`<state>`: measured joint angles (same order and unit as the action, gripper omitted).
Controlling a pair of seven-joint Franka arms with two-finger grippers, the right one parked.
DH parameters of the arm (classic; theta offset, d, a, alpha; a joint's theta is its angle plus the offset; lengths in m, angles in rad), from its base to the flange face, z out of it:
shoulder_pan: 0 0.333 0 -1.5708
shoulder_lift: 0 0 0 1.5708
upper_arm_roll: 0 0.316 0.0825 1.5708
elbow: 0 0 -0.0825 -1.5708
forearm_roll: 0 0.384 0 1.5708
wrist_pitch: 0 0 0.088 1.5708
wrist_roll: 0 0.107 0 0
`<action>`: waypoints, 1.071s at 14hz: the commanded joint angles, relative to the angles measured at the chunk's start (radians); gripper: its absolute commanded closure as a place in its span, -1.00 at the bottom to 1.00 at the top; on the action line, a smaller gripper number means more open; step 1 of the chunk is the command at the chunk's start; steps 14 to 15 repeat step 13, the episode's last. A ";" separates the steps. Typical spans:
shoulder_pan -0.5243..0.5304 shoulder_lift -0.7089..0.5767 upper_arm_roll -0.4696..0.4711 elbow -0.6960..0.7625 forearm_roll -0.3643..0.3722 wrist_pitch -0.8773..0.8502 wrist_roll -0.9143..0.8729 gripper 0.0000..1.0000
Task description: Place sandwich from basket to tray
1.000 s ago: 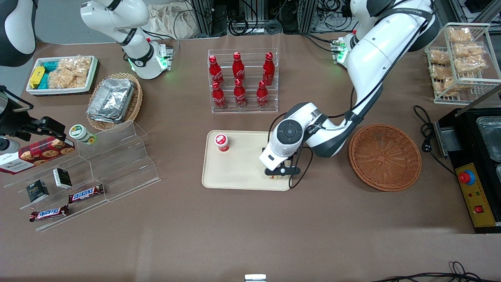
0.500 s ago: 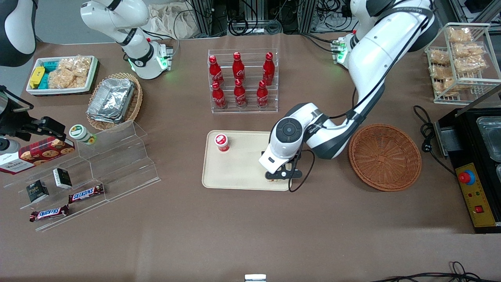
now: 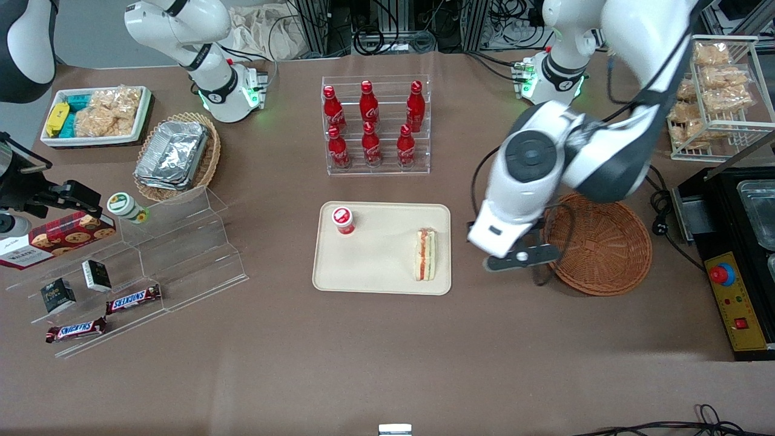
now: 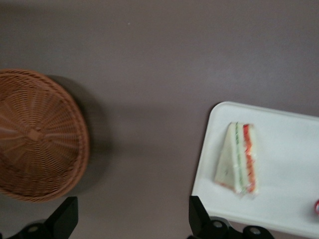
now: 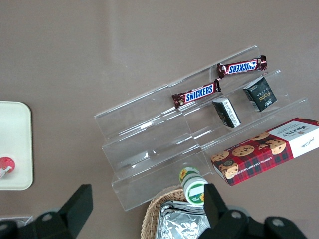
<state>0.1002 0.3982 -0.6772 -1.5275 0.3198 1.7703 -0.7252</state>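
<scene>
Sandwich (image 3: 425, 255) now lies flat on the tray (image 3: 375, 266), close to the tray edge that faces the basket (image 3: 596, 242), its striped filling side up. A small red-capped cup (image 3: 343, 220) stands at the tray corner toward the parked arm's end, well apart from it. Between tray and basket, above bare table (image 3: 387, 351), hangs the gripper (image 3: 517, 259), jaws spread wide and holding nothing. The basket sits with nothing in it.

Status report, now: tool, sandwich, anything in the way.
Tool open, empty, above the table between basket and tray. Sandwich lying on tray. Nothing in the way.
</scene>
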 commanded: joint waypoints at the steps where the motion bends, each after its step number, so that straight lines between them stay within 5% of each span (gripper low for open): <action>1: 0.024 -0.201 0.091 -0.147 -0.125 -0.022 0.168 -0.99; 4: -0.008 -0.382 0.265 -0.274 -0.249 -0.025 0.407 -0.98; 9: -0.050 -0.458 0.526 -0.309 -0.290 -0.066 0.728 -0.98; 15: -0.048 -0.389 0.551 -0.225 -0.295 -0.074 0.770 -1.00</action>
